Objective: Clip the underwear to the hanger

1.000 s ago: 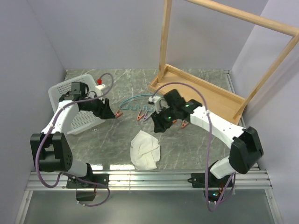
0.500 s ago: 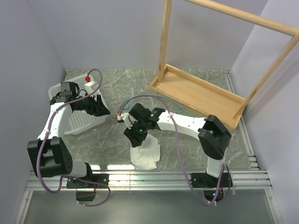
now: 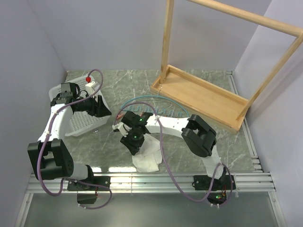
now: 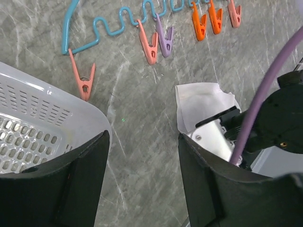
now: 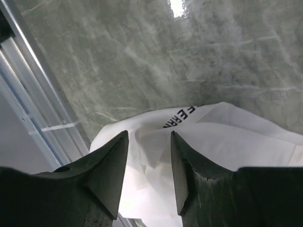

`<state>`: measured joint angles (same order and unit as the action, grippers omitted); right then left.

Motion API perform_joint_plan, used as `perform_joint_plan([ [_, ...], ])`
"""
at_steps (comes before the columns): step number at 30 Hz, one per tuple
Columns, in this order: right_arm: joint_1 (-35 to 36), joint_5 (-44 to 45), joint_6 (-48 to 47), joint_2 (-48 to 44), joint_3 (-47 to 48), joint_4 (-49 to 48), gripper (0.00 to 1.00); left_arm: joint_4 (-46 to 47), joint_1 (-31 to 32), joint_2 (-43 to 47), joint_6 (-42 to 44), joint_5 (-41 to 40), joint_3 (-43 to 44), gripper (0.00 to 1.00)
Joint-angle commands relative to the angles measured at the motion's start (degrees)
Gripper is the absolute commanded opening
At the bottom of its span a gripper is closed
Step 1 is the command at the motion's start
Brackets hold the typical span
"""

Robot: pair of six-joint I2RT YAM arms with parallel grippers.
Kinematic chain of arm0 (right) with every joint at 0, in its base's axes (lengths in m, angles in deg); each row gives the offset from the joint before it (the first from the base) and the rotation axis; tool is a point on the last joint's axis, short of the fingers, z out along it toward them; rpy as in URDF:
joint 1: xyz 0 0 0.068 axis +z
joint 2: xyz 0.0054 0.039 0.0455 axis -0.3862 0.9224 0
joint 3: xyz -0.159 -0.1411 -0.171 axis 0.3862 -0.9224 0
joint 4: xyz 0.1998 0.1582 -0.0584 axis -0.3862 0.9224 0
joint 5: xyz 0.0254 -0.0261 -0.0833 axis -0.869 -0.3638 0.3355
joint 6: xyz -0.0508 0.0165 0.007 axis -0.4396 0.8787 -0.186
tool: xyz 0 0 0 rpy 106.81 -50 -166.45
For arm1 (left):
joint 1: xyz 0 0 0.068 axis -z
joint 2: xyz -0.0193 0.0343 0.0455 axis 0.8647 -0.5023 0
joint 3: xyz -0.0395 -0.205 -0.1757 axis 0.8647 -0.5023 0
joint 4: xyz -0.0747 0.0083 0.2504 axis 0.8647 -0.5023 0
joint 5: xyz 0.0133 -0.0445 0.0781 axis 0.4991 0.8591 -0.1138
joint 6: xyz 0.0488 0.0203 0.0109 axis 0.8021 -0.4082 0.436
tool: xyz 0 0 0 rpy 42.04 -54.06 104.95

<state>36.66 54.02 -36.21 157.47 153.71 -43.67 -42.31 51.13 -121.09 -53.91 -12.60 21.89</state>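
Though creased, underwear [image 3: 149,161] beneath right gripper [image 5: 149,136]

- The right gripper [image 3: 134,144] hangs over the top left edge of the white underwear [image 3: 149,161]
- The teal hanger [image 3: 163,99] lies on the table behind that arm
- The left gripper [image 3: 101,109] is at the basket [image 3: 78,124]

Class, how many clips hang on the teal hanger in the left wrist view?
6 small clips: salmon at the thin teal arched hanger's left end, then pink, purple, orange, orange, salmon rightwards. Others may be off-frame.
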Motion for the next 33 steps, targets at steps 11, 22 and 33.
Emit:
perform_joint_plan([
  [11,-0.7,0.5,-1.7,-5.9,0.7,4.3,0.0,2.6,-0.3,0.9,0.3,2.7,0.7,0.61],
  [22,-9.0,2.0,-11.9,-29.1,-12.5,8.2,0.0,1.0,8.3,5.0,13.2,-4.4,-4.3,0.47],
  [33,-15.5,9.5,-16.6,-35.2,-25.6,6.1,0.0,7.3,25.0,1.4,14.3,-10.0,-9.5,0.39],
])
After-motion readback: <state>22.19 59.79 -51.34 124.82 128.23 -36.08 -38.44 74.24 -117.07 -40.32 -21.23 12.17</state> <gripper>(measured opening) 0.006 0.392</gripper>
